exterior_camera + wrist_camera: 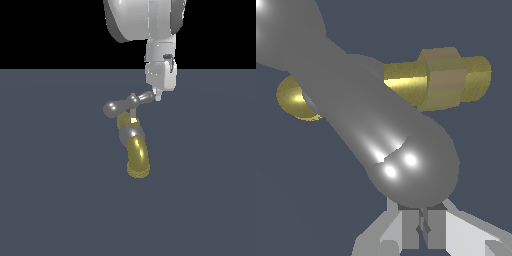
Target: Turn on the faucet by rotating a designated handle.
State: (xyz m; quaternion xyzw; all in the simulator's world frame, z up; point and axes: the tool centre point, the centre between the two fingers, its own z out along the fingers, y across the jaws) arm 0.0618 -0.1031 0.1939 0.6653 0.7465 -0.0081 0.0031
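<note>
While your arm hangs down from the top of the exterior view, its gripper (158,95) sits at the exterior view's right end of the handle (122,104), touching or just beside that rounded end. The fingers (437,227) look drawn together with only a thin slit between them, holding nothing; the wrist view shows the handle's bulb (416,165) right at their tips. That crossbar's long axis runs across the exterior view, tilted so its left bulb sits lower. Judged from this, a sideways push on the near end should swing it around its stem. Below it stands the faucet (134,145), its brass spout curving toward the camera. Everything rests on a plain slate-blue floor (50,200) under black background.
</note>
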